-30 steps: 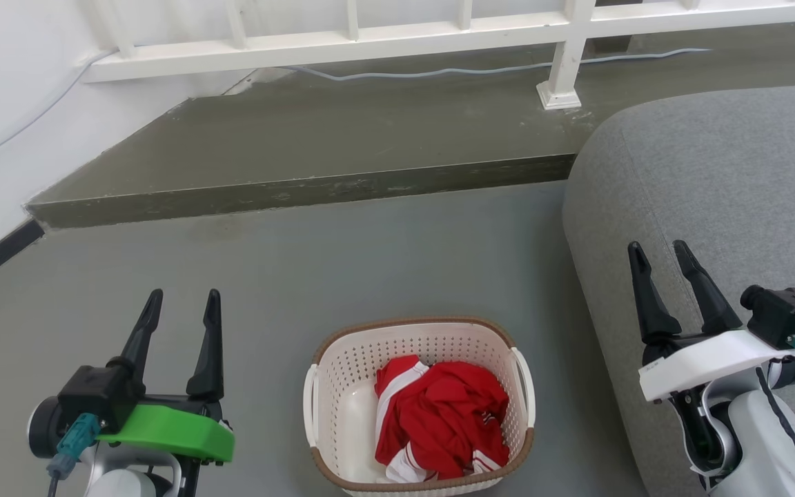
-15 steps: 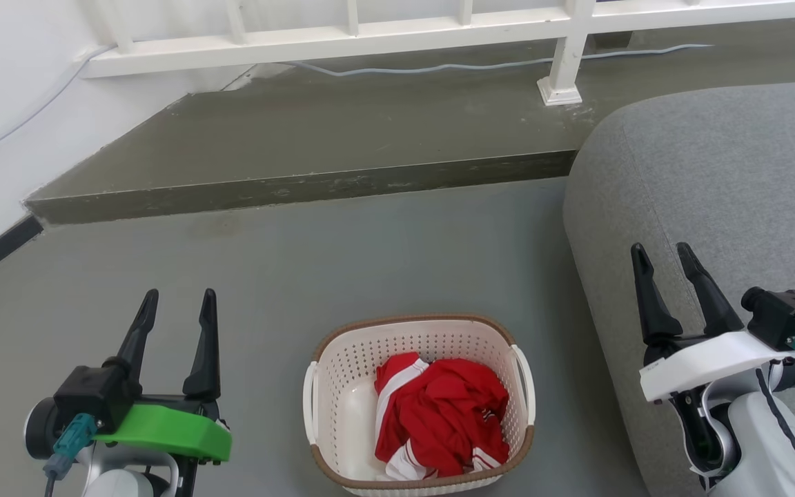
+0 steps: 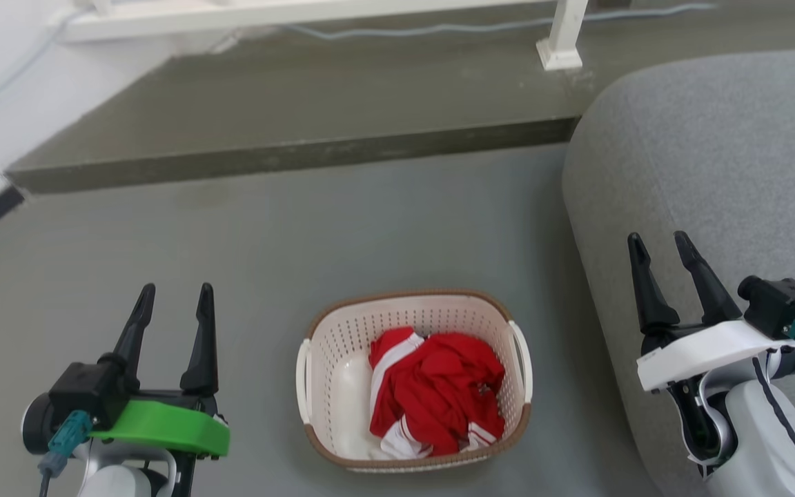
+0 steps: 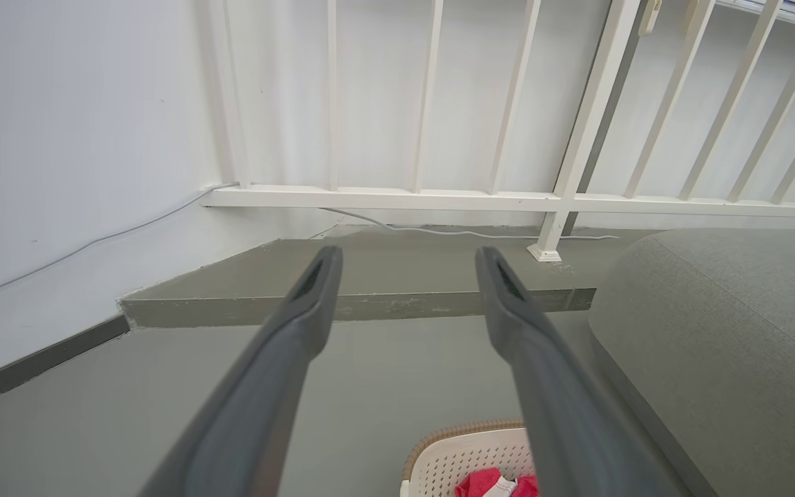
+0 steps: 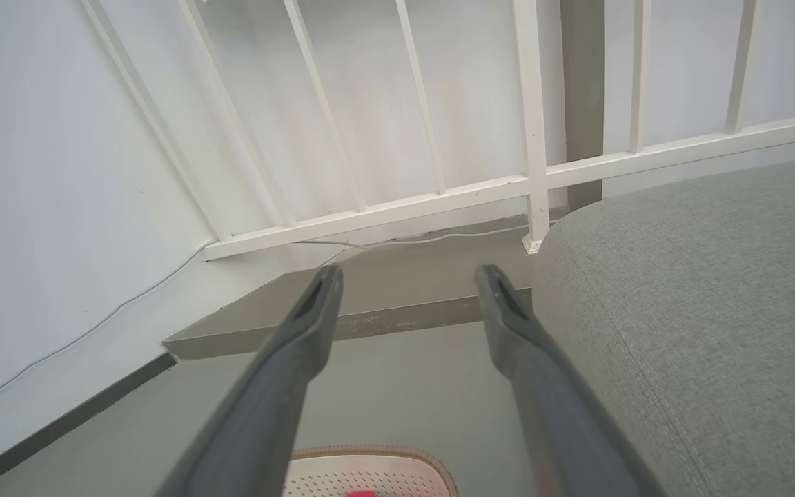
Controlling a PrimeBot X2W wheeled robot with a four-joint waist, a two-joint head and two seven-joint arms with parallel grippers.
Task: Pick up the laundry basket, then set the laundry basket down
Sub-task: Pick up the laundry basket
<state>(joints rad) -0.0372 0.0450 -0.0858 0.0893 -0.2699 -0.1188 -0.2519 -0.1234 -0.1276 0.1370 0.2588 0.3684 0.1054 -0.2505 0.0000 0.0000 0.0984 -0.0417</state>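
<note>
The laundry basket [image 3: 342, 345], cream-white with a brown woven rim and white side handles, stands on the grey floor at the lower middle of the head view, holding a crumpled red and white garment [image 3: 435, 390]. My left gripper [image 3: 173, 293] hovers open to its left, well apart from it. My right gripper [image 3: 660, 241] is open to its right, in front of the grey sofa. The basket's far rim [image 4: 470, 431] peeks in at the bottom of the left wrist view, and its rim [image 5: 370, 454] also shows low in the right wrist view.
A grey upholstered sofa [image 3: 715, 152] fills the right side, close beside the basket. A raised concrete step [image 3: 287, 155] runs across ahead, with a white railing post [image 3: 563, 34] and a cable on it. A white wall [image 4: 59, 138] closes the left.
The whole picture has slid upward: the camera has tilted down. The basket and both grippers keep their places relative to each other, with both grippers still open.
</note>
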